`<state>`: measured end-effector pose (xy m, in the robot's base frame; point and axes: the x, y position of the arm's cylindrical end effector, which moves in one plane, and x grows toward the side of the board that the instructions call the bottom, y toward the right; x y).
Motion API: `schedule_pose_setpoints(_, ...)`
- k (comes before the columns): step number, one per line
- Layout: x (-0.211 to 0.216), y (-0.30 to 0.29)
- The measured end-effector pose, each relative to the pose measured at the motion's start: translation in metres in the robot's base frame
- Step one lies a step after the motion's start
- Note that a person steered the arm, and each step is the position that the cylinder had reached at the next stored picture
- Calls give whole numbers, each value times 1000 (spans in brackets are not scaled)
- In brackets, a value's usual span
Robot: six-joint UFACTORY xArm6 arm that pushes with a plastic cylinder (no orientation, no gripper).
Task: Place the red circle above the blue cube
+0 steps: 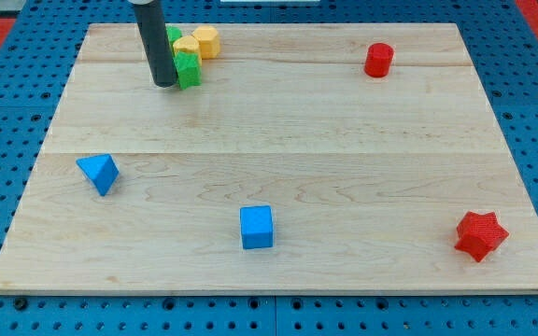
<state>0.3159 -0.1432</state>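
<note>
The red circle [378, 60] is a short red cylinder near the view's top right of the wooden board [278, 131]. The blue cube [257, 227] sits low on the board, a little left of centre. My tip [164, 84] is at the view's top left, touching or almost touching the left side of a green block [189, 70]. It is far left of the red circle and far above the blue cube.
Beside the green block are two yellow blocks [205, 42], with another green block [174, 35] partly hidden behind the rod. A blue triangular block [99, 173] lies at the left. A red star [481, 234] lies at the bottom right.
</note>
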Motion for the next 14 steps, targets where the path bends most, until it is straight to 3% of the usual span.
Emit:
schedule_pose_setpoints(1,38,14)
schedule_pose_setpoints(2,37,68)
schedule_pose_setpoints(4,-67,227)
schedule_pose_setpoints(5,-88,274)
schedule_pose_setpoints(6,-60,314)
schedule_pose_setpoints(8,15,293)
schedule_pose_setpoints(9,25,319)
schedule_pose_setpoints(12,81,135)
schedule_pose_setpoints(13,120,92)
schedule_pose_setpoints(14,125,174)
